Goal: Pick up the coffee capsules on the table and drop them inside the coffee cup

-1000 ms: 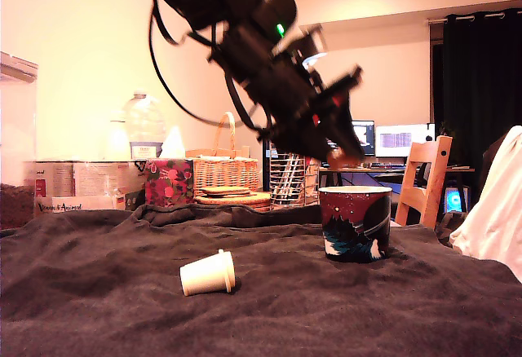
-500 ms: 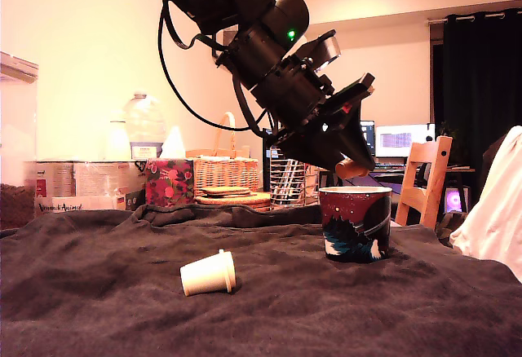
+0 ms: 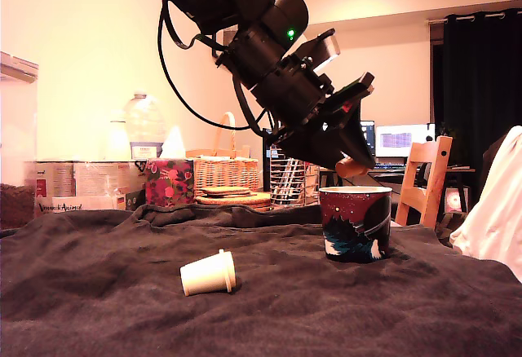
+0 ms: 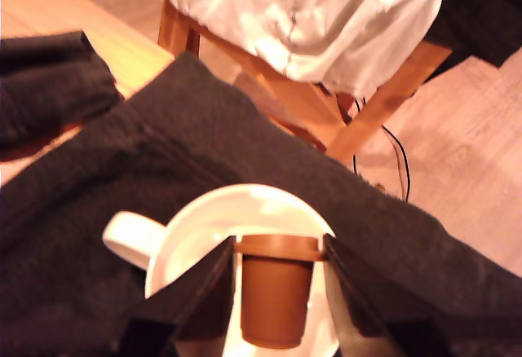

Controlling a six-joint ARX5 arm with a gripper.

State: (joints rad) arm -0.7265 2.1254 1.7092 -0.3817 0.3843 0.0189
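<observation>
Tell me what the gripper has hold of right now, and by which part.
The brown capsule, pinched just under its flanged rim between the jaws of the gripper, above the open cup.

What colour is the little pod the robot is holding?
Terracotta brown pod, clearest in the wrist view.

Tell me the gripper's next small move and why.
Probably open the jaws now. The gripper holds the brown capsule between its fingers, directly over the white inside of the coffee cup; the exterior view shows it just above the rim, so it should drop in.
</observation>
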